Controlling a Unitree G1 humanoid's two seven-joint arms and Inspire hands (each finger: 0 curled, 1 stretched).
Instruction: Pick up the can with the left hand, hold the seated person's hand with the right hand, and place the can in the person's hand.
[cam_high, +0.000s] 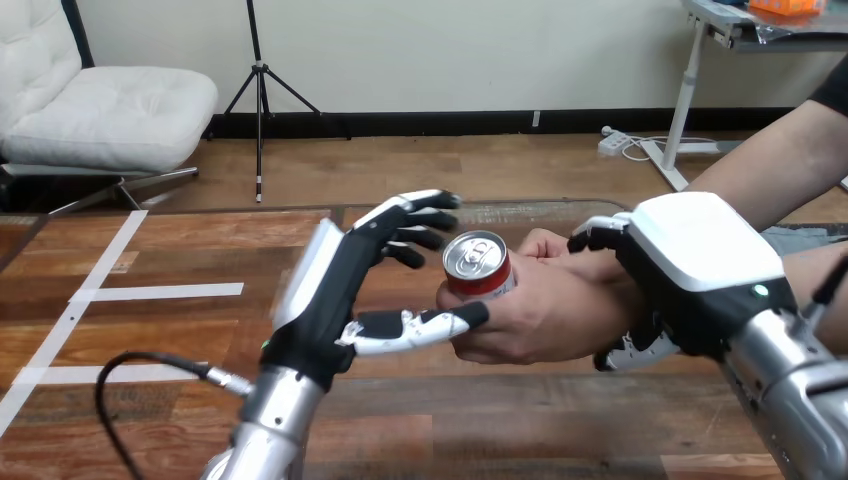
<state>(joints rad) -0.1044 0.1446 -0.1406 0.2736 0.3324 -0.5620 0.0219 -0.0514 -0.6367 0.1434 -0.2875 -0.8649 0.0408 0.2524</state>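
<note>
Wooden table (150, 330) spans the lower frame. At centre right, the right hand (700, 260) has its fingers curled over and under the person's wrist, partly open. At centre left, the left hand (330, 300) has fingers straight and spread, holding nothing; its thumb tip is at or just beside the person's hand (540, 310). At frame centre, the can (480, 265) stands upright inside the person's closed fingers.

Judged step: release. Draw the left hand back leftward, clear of the can's rim, with the right hand steady.

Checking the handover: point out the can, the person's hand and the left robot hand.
can (478, 257): head view, silver top.
person's hand (535, 315): head view, its middle.
left robot hand (335, 287): head view, black palm.
</note>
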